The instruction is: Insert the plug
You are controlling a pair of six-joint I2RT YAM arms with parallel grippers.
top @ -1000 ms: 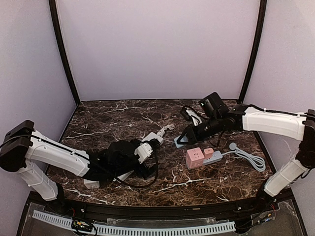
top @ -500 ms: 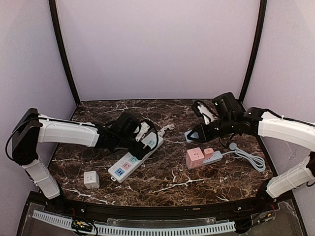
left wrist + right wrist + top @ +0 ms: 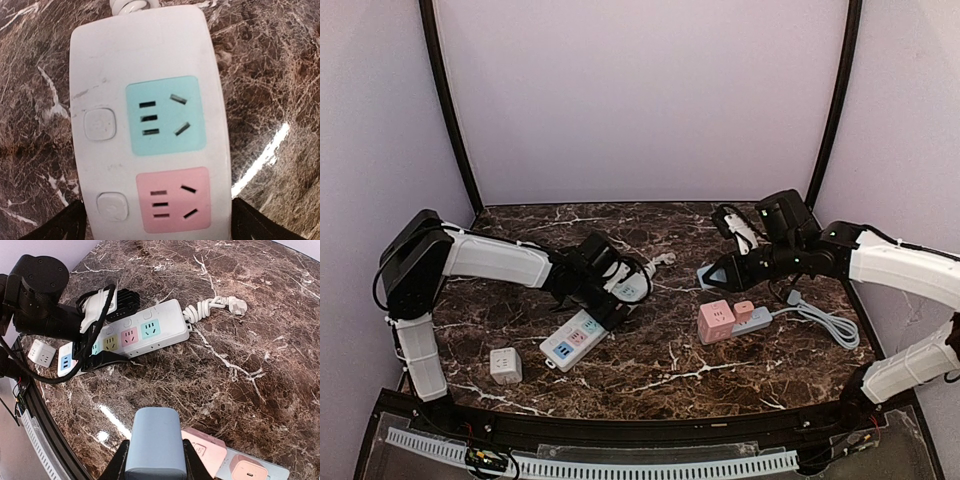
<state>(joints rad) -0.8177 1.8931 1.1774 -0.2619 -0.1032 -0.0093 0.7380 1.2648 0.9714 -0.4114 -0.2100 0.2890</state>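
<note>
Reaching in from the right edge, the right arm holds its white forearm nearly level above the table and bends at the black wrist, so the right claw [image 3: 713, 274] points leftward and down. Its fingers are pinched on the blue-grey plug [image 3: 152, 442], which sticks out ahead of the fingertips, clear of the marble. Just below that claw on the near side sit a pink cube adapter [image 3: 716, 321] and a small grey strip [image 3: 758, 319] carrying a pink block. A grey cable [image 3: 825, 323] loops off to the claw's right. Well off to its left lies the white power strip [image 3: 582, 333], with a coiled cord [image 3: 211, 306] at its far end.

The left arm stands up from its base to a raised elbow, then its forearm runs rightward and slopes down to the strip. The left claw [image 3: 608, 300] faces down over the strip's far half, fingers [image 3: 57, 225] spread wide, one on each long side; whether they touch it I cannot tell. Just ahead of its fingertips are a pink socket and a teal one, each beside a button. A white cube adapter [image 3: 505, 364] sits well to this claw's left, nearer the robot.
</note>
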